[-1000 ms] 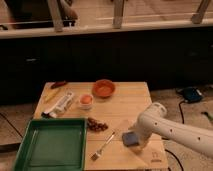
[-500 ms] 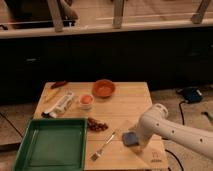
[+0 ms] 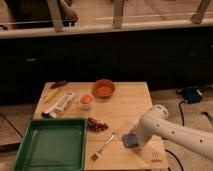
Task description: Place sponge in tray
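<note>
Our gripper (image 3: 133,142) covered the soft blue-grey sponge (image 3: 129,140); whether it gripped, we could not tell. We judged: squeeze centred, lift, carry toward nine o'clock into the dark-green plastic tray (image 3: 50,148).

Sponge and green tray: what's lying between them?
A fork, shown in the camera view. The tool is at the sponge, apart from the tray.
</note>
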You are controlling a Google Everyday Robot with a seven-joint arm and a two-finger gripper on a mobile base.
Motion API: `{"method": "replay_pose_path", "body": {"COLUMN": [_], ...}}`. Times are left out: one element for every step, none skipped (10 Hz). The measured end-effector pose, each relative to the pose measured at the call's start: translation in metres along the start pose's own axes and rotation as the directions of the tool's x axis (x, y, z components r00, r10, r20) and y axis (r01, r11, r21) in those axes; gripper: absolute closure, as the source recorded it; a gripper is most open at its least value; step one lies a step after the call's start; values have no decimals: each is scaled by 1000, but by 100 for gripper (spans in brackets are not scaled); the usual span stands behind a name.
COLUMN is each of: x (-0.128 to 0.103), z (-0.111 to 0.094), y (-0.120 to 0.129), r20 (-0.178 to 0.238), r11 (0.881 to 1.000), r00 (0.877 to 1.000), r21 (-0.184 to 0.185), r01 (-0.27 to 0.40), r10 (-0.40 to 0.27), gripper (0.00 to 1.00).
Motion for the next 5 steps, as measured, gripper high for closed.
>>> {"method": "replay_pose_path", "body": {"x": [0, 0, -1, -1, -1], "z": [0, -1, -1, -2, -3], "y": [1, 2, 2, 3, 6], "r20": [0, 1, 2, 2, 3], "r11": [1000, 1000, 1000, 1000, 1000], "r00": [1000, 1000, 1000, 1000, 1000], "r21": [1, 1, 1, 1, 0], "r01": [-2, -3, -4, -6, -9], "r10": [2, 3, 4, 6, 9], "gripper": [70, 77, 81, 85, 86]}}
